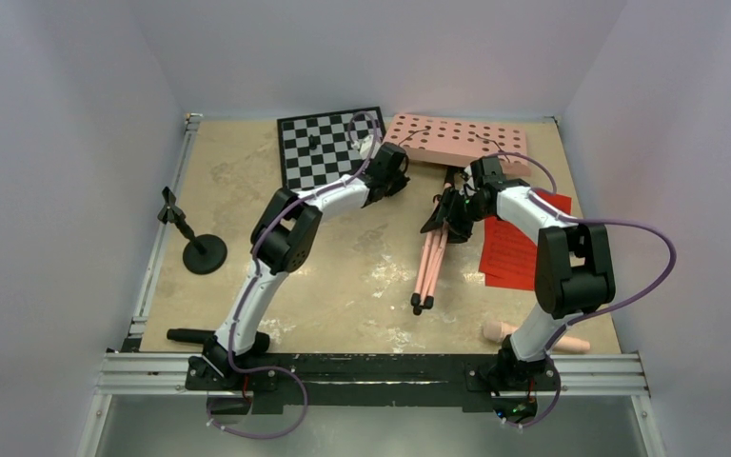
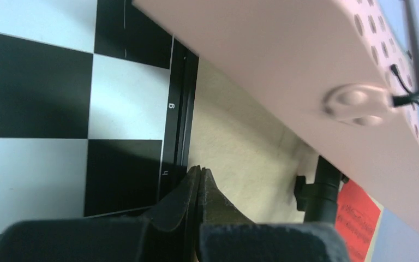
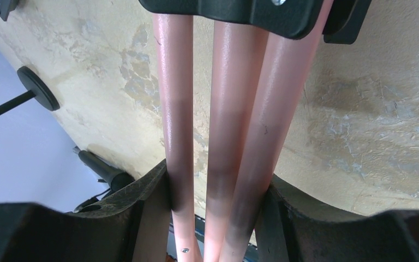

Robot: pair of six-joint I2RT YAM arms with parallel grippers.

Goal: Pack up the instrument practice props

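I see the mottled beige table (image 1: 362, 286) carrying a chessboard (image 1: 328, 148) at far centre, the pink music stand (image 1: 457, 141) with its desk far right and folded legs reaching nearward, red sheets (image 1: 509, 252) just right of those legs, a peach tube (image 1: 497, 330) near right, and a black peg stand (image 1: 205, 253) at left.

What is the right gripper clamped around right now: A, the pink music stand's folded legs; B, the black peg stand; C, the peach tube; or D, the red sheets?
A: the right wrist view shows the right gripper closed on the three folded legs, bundled together.
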